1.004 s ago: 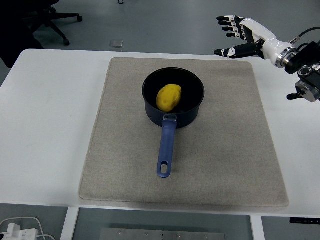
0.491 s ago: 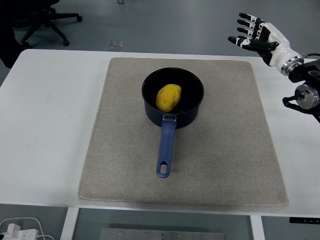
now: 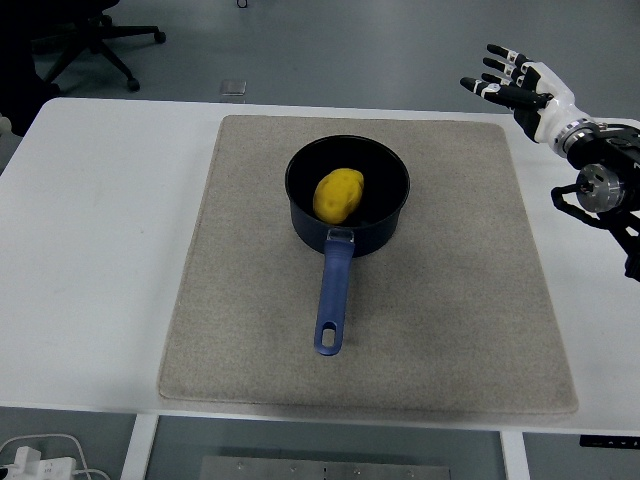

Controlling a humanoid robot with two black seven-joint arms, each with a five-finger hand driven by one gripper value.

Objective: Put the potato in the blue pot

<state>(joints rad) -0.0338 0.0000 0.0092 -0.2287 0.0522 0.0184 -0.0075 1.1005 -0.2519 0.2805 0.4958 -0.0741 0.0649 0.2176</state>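
Observation:
A yellow potato (image 3: 338, 194) lies inside the dark blue pot (image 3: 300, 175), which stands on the grey mat (image 3: 240, 290) near its middle. The pot's blue handle (image 3: 332, 296) points toward the near edge. My right hand (image 3: 512, 84) is raised at the far right, above the table's back right corner, well away from the pot. Its fingers are spread and hold nothing. My left arm is not in view.
The white table (image 3: 100, 250) carries the mat. A black office chair (image 3: 90, 35) stands on the floor behind the table at the far left. A white plug and cable (image 3: 30, 458) lie below the near left edge.
My right hand has drawn back to the right and turned, fingers now pointing up and away. The pot and potato have not moved.

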